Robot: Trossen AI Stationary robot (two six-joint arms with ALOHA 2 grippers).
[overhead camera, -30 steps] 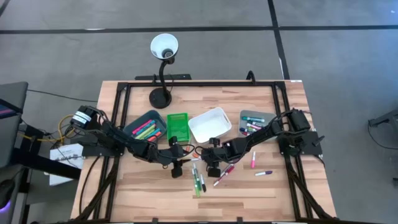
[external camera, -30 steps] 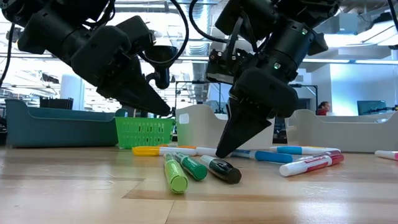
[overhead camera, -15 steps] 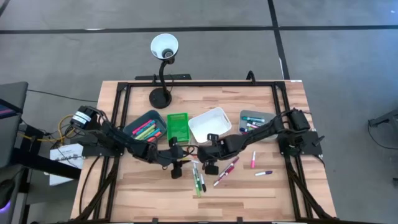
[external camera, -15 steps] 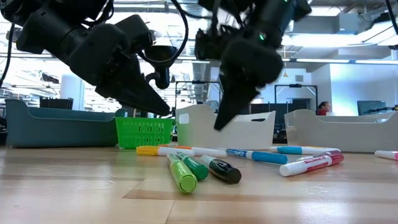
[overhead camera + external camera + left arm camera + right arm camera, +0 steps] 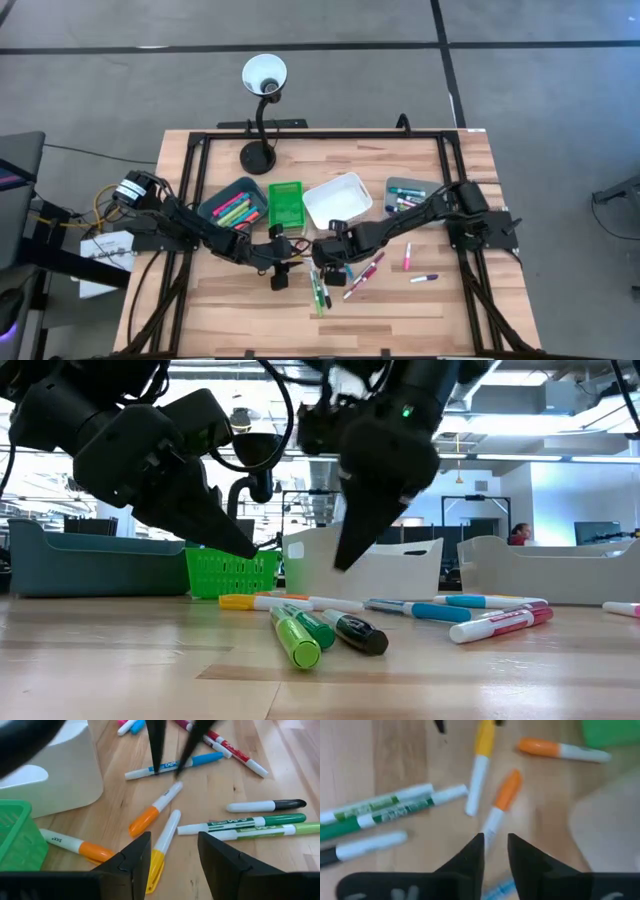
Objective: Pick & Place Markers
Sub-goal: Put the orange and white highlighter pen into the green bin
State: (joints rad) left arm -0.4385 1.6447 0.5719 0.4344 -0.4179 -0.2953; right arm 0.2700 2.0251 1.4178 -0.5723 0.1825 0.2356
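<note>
Two matte black jointed arms are seen, each ending in a gripper with two tapering dark fingers: left gripper [image 5: 172, 855], right gripper [image 5: 494, 855]. Black cables are looped around the bulky wrist housings.

I work in an open robotics lab. My wooden table [image 5: 240, 310] sits in a black frame on grey floor, with a desk lamp [image 5: 263, 76]; beyond it, exposed ceiling ducts, monitors [image 5: 598, 532] and a seated person [image 5: 520, 534].
</note>
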